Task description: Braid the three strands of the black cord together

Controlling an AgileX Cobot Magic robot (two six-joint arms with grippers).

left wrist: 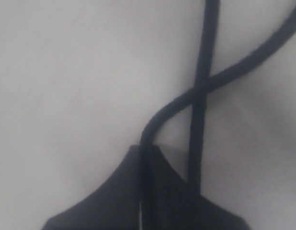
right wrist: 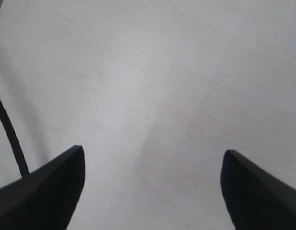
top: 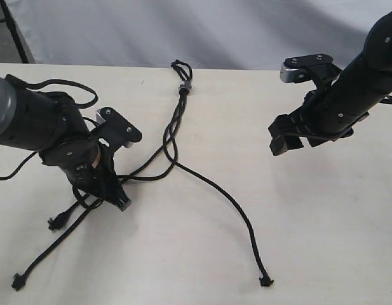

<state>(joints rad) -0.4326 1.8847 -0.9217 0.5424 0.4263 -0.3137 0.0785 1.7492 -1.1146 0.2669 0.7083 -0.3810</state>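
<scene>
The black cord (top: 175,117) lies on the pale table, with its loop and grey band (top: 185,89) at the far end and a short twisted stretch below them. One strand (top: 230,200) runs right and toward the near edge to a small knot. The two other strands (top: 148,166) sweep left to my left gripper (top: 117,198), and their knotted ends lie at the near left. In the left wrist view my left gripper (left wrist: 144,151) is shut on one strand (left wrist: 159,115). A second strand (left wrist: 201,76) crosses under it. My right gripper (top: 286,138) hovers open with nothing between its fingers (right wrist: 52,187).
The table (top: 323,241) is a pale flat surface with a grey backdrop behind its far edge. My left arm's own thicker black cables (top: 62,84) loop beside it. In the right wrist view a strand (right wrist: 11,136) passes outside one finger.
</scene>
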